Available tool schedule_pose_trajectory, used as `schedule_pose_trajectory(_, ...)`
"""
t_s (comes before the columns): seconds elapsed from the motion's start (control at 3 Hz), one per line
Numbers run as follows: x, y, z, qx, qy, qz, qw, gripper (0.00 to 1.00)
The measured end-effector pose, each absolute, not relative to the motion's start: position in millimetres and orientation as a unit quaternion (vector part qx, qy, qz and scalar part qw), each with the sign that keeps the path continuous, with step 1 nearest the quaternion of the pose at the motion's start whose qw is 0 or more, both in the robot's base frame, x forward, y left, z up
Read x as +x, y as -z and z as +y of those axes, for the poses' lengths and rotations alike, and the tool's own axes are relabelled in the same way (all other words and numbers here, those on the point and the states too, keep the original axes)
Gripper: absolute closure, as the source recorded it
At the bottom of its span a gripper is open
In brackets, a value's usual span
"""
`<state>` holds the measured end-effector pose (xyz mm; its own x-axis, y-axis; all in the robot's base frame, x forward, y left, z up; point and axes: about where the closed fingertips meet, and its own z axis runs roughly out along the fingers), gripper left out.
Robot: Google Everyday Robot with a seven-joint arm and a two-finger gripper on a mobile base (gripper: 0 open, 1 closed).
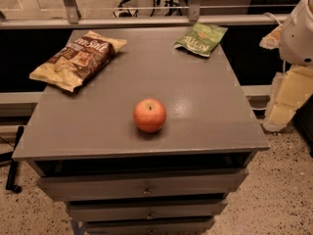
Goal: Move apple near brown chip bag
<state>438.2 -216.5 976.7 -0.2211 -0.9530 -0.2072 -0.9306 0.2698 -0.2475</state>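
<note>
the grey cabinet top [210, 116] carried everything; the brown chip bag [78, 58] lay at 10 o'clock; the gripper [286, 99] hung off the edge at 3 o'clock, wide open; the green bag [201, 37] sat at 1 o'clock; the apple [149, 115] stood near 6 o'clock, well apart from the brown chip bag; round, it likely would roll off the near edge under an off-centre pinch.
</note>
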Motion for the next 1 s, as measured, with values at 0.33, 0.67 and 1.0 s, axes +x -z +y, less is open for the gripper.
schedule_pose_trajectory(0.33,438,-975,-215,-0.603,0.034,0.780,0.162,0.00)
schedule_pose_trajectory(0.67,441,-955,-201,-0.601,0.014,0.779,0.180,0.00)
schedule_pose_trajectory(1.0,449,-925,-176,-0.600,-0.024,0.773,0.204,0.00)
